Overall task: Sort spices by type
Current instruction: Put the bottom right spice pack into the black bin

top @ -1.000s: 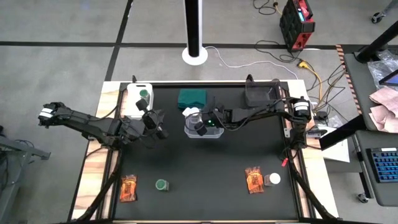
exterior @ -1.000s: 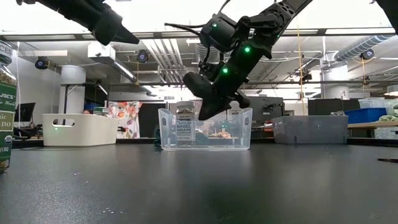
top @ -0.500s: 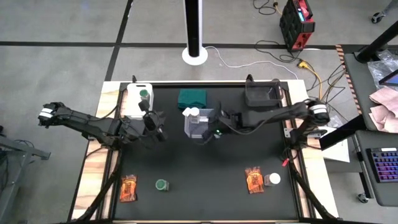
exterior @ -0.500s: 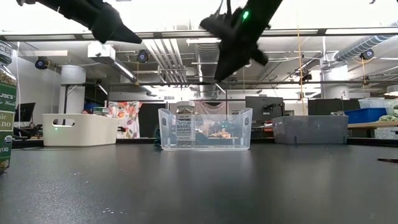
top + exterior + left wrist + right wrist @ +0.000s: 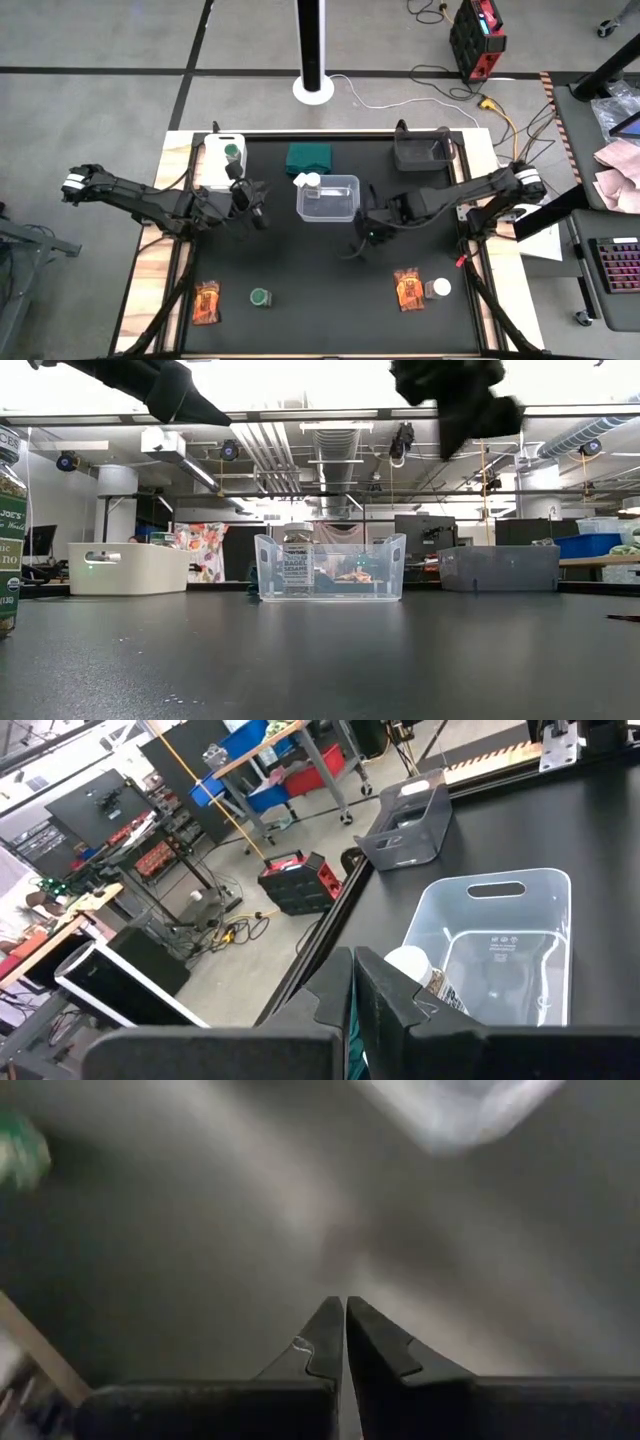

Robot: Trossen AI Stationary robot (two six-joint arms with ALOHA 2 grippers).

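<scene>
**Spices scattered over the worktop, both tools closed and empty**

Spices lie across the black worktop (image 5: 320, 310). At centre, a clear plastic bin (image 5: 340, 210) holds a clear white-lidded jar (image 5: 310, 182) at its 10 o'clock corner. The right tool (image 5: 368, 236), fingers pressed together, hovers at the bin's 5 o'clock; the left tool (image 5: 262, 217), likewise closed, at its 9 o'clock. Toward 7 o'clock: an orange-red flat packet (image 5: 206, 301) beside a green-lidded round jar (image 5: 259, 297). Toward 5 o'clock: a second orange-red packet (image 5: 408, 288) touching a second white-lidded jar (image 5: 438, 289).
</scene>
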